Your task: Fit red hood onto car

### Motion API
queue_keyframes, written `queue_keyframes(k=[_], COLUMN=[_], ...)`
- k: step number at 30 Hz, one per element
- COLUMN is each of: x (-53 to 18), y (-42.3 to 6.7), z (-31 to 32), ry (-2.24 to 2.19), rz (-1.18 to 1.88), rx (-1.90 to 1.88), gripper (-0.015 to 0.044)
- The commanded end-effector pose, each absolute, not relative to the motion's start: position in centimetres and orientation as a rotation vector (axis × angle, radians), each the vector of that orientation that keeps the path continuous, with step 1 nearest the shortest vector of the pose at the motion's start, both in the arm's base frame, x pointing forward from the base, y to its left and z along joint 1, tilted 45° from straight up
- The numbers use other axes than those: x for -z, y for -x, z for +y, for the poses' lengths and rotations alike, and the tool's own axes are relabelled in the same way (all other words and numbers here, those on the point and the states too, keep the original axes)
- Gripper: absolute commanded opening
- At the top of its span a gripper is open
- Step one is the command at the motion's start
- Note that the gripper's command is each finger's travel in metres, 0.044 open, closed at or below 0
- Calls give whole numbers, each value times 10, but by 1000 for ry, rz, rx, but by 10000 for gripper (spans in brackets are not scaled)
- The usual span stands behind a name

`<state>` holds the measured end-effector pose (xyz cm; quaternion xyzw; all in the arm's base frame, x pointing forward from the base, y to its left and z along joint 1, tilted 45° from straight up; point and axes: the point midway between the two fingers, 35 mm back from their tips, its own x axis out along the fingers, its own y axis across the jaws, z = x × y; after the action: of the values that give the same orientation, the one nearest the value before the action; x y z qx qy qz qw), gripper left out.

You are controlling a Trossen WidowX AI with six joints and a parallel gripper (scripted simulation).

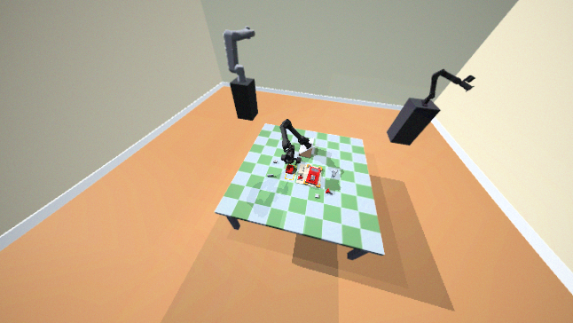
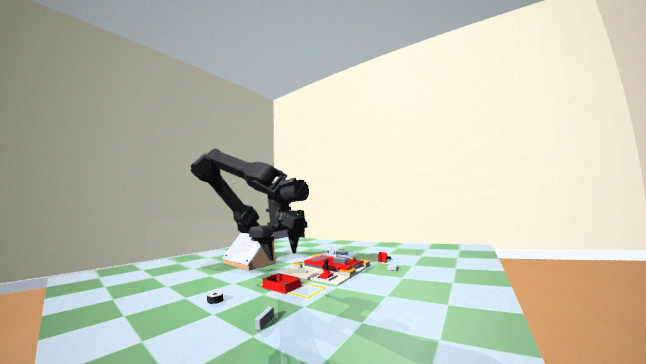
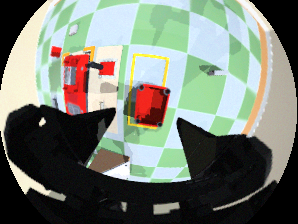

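Note:
The red hood (image 1: 290,169) (image 2: 281,282) (image 3: 150,104) lies on the table at one end of a yellow outlined rectangle (image 2: 311,295) (image 3: 150,56), left of the jig. The car chassis (image 1: 313,174) (image 2: 332,262) (image 3: 76,79), with red deck and grey engine block, sits in the cream jig (image 2: 305,273). My gripper (image 1: 289,159) (image 2: 283,252) (image 3: 147,115) is open and empty. It hangs above the hood, its fingertips clear of it on either side.
A black wheel (image 2: 214,297) and a grey block (image 2: 264,318) lie on the checkered table near the front left. A small red part (image 2: 382,257) and a grey part (image 2: 392,268) lie right of the jig. The arm's wedge base (image 2: 245,252) stands behind.

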<state>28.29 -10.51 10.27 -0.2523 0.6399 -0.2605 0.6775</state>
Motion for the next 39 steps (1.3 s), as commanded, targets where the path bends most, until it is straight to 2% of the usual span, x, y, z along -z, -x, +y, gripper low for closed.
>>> queue_keyframes(k=[1,9,18,39], x=[-86,-70,-94,-90], y=[-275,-273,-254,-255], z=[-111,-120,-117,-123], ry=[495,468,749,758], rz=[1379,1006,524,515], rx=[503,294,216,217], gripper=[440,440,440,440])
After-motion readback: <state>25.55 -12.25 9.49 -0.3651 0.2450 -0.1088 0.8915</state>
